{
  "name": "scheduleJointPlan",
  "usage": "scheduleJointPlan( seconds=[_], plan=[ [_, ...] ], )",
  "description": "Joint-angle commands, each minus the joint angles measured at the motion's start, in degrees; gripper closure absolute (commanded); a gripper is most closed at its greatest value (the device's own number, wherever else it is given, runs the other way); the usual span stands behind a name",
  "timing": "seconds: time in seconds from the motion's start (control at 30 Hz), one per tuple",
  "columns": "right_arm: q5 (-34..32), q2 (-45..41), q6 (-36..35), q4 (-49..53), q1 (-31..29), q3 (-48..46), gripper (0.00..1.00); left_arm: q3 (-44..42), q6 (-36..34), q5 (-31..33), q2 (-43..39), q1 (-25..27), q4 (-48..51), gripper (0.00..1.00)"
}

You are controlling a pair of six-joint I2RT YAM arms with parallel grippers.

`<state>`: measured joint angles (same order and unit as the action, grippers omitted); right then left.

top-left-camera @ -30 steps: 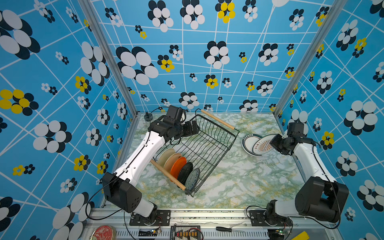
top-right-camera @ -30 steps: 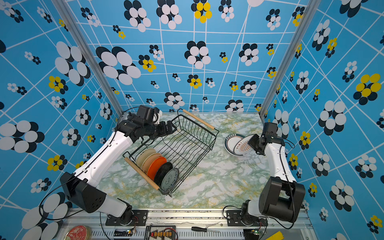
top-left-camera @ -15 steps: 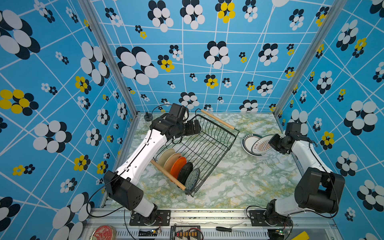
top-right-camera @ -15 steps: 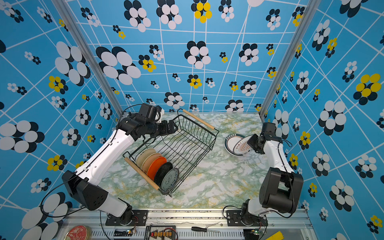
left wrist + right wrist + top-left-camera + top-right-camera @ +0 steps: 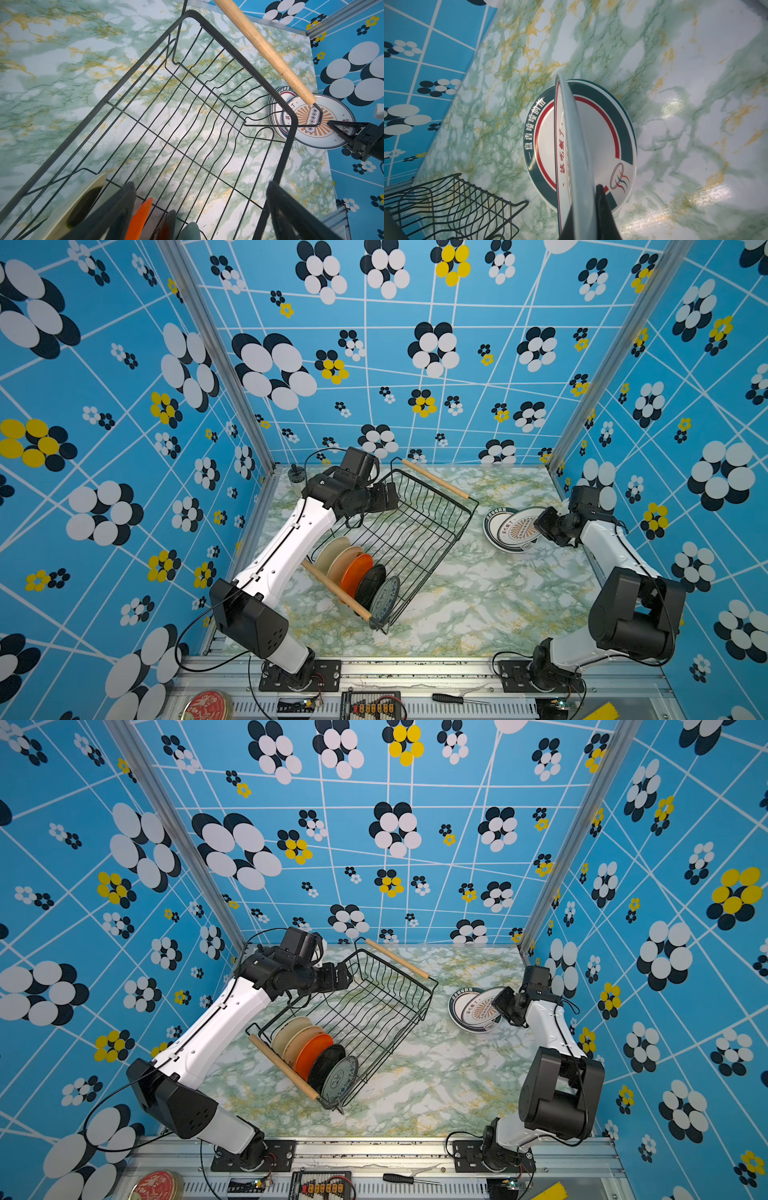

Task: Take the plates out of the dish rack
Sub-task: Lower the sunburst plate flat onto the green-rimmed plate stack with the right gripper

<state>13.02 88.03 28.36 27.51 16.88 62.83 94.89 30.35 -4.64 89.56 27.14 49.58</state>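
Observation:
The black wire dish rack (image 5: 415, 526) (image 5: 374, 1006) lies slantwise on the marble table. At its near end stand several plates on edge: cream (image 5: 330, 551), tan, orange (image 5: 357, 574), black and blue-grey (image 5: 384, 599). My left gripper (image 5: 388, 497) (image 5: 200, 185) hangs open over the rack's far left corner, holding nothing. The orange plate (image 5: 141, 216) shows just beyond its fingers. My right gripper (image 5: 540, 524) (image 5: 583, 207) is shut on the rim of a white plate with a sunburst centre (image 5: 519, 526) (image 5: 577, 155). That plate hangs tilted over a white dark-rimmed plate (image 5: 496, 522) (image 5: 602, 128) lying flat at the right.
Blue flowered walls close in the table on three sides. A small lidded cup (image 5: 296, 479) stands in the back left corner. A red round tin (image 5: 208, 705) and a screwdriver (image 5: 453, 698) lie on the front rail, off the table.
My right arm has shifted slightly, carrying the held plate a little further over the flat plate. The left gripper has barely moved and stays open.

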Motion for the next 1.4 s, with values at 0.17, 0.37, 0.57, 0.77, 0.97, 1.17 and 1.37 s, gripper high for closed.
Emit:
scheduleJointPlan(
  seconds=[0.17,0.37,0.57,0.77,0.97,1.17,1.37],
  plan=[
    [0.56,1.35,-0.74,2.21,1.13,-2.96,0.85,-0.72,-1.37,2.16,-1.31,0.28,-0.29,0.01],
    [0.78,1.27,-0.97,2.05,1.32,-3.92,0.82,1.62,-1.86,0.95,1.19,0.37,2.52,0.01],
    [0.61,1.88,-1.42,2.52,1.57,-3.96,0.76,2.43,-1.09,1.24,0.91,-0.49,4.21,0.01],
    [0.87,3.26,-1.55,2.19,1.57,-3.82,0.68,-2.01,0.07,-6.89,-2.33,-3.64,-0.6,0.01],
    [0.87,4.84,-1.63,2.15,1.57,-2.87,0.61,-4.11,-0.25,-8.64,-4.67,-4.35,-2.78,0.01],
    [1.05,6.55,-1.6,2.15,1.58,-1.0,0.59,-5.41,-0.31,-10.47,-5.45,-4.72,-4.01,0.01],
    [0.74,8.6,-2.42,2.9,1.57,1.11,0.51,-6.75,-0.6,-12.09,-5.96,-4.74,-5.1,0.01]
  ],
)
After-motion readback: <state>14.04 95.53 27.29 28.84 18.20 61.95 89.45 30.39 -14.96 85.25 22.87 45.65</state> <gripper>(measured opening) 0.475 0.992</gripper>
